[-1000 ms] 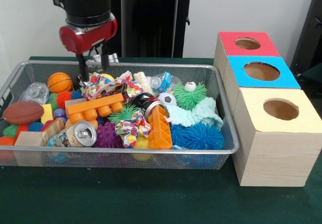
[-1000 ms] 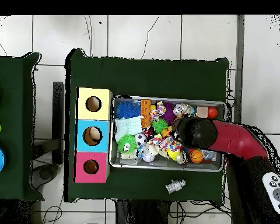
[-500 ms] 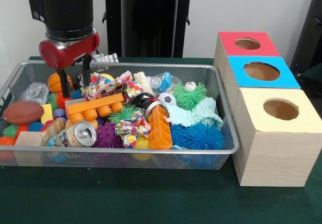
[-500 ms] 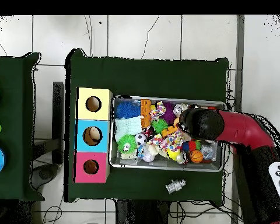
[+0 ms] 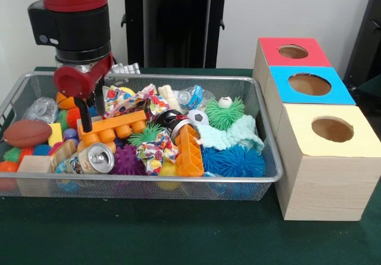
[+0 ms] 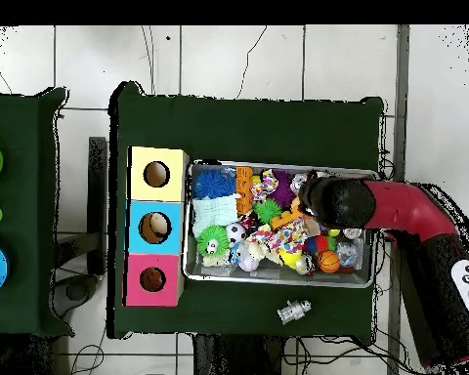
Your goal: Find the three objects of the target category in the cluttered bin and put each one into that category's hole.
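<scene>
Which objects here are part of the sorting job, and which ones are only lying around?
Part of the job:
- wire bin of mixed toys
- gripper, open above the orange block
- red box, blue box, yellow box, each with a hole

Lying about:
- small silver object on the cloth outside the bin

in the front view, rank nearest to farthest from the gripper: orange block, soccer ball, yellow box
1. Orange block, right under the gripper, at the bin's left.
2. Soccer ball, mid-bin, to the right.
3. Yellow box, outside the bin, far right.
</scene>
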Controlling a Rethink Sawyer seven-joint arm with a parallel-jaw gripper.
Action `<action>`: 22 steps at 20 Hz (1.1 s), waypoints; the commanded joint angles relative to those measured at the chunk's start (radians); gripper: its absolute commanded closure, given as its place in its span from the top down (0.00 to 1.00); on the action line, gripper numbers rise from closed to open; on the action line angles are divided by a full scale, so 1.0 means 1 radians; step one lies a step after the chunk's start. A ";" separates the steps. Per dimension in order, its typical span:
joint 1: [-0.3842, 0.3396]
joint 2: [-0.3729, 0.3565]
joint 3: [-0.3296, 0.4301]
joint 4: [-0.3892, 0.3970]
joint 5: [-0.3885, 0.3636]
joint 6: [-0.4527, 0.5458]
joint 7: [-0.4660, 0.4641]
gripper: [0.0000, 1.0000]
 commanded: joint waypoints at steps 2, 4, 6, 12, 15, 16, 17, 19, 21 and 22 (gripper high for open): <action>0.000 0.046 0.117 0.068 -0.090 0.158 -0.354 1.00; 0.017 0.052 0.093 0.051 -0.107 0.189 -0.373 1.00; 0.038 0.055 0.066 0.030 -0.131 0.228 -0.389 1.00; 0.072 0.084 0.023 -0.010 -0.180 0.287 -0.381 1.00; 0.095 0.095 -0.005 -0.025 -0.209 0.314 -0.329 1.00; 0.110 0.094 -0.028 -0.036 -0.219 0.325 -0.280 1.00; 0.117 0.092 -0.037 -0.041 -0.226 0.334 -0.263 1.00; 0.125 0.095 -0.040 -0.048 -0.243 0.352 -0.272 1.00; 0.127 0.105 -0.035 -0.052 -0.257 0.347 -0.289 1.00; 0.122 0.115 -0.030 -0.050 -0.263 0.329 -0.295 1.00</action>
